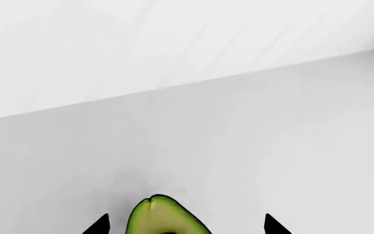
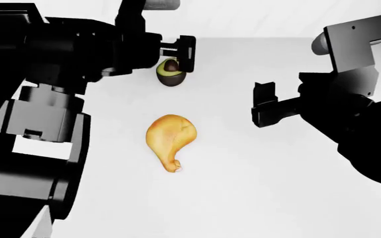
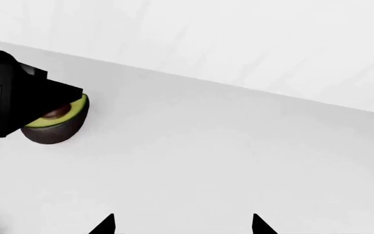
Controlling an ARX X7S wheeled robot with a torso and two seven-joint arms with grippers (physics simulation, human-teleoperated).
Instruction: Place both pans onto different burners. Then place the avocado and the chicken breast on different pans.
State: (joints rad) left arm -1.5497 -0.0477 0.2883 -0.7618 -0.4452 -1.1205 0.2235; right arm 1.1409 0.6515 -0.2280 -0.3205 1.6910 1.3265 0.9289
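Observation:
The avocado (image 2: pixel 170 74) lies cut side up on the white counter at the back, with its brown pit showing. My left gripper (image 2: pixel 179 55) hangs over it, open. In the left wrist view the avocado (image 1: pixel 164 217) sits between the two black fingertips of my left gripper (image 1: pixel 185 225) with a gap on each side. The golden chicken breast (image 2: pixel 168 139) lies in the middle of the counter, narrow tip toward me. My right gripper (image 2: pixel 263 104) is open and empty, to the right of the chicken; in its own wrist view the right gripper (image 3: pixel 181 225) has only bare counter between its tips. The pans and burners are out of view.
The white counter (image 2: pixel 243 188) meets a white wall (image 2: pixel 243 20) at the back. The right wrist view shows the avocado (image 3: pixel 57 124) partly under the left gripper's black finger (image 3: pixel 18 95).

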